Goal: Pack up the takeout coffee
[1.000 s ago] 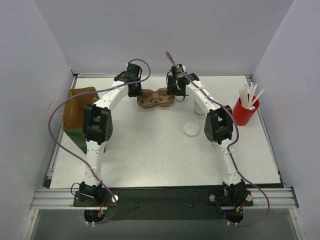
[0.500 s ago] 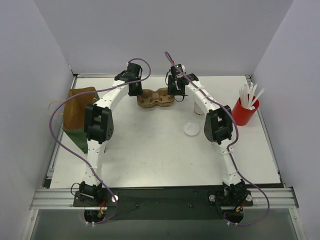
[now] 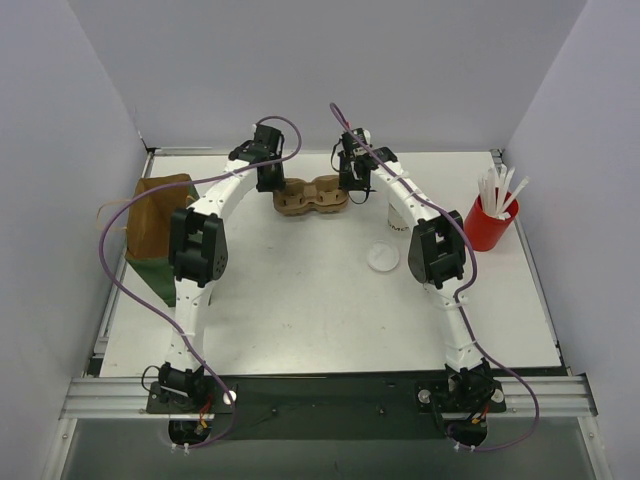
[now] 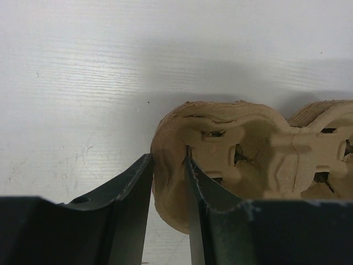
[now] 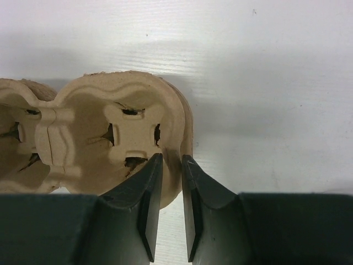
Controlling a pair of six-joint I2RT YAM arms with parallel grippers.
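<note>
Left gripper (image 4: 168, 165): jaws partly open around the left end wall of the pulp carrier (image 4: 248, 143), far centre of the desk (image 3: 300, 300). Right gripper (image 5: 172, 163): jaws pinched on its right end wall. Just right, a paper cup (image 3: 394, 218), largely hidden under the right arm, apparently upright. A loose lid (image 3: 382, 257) lies nearer. We judge the cup light, thin-walled and easily crushed. We would grasp it mid-body, gently.
</note>
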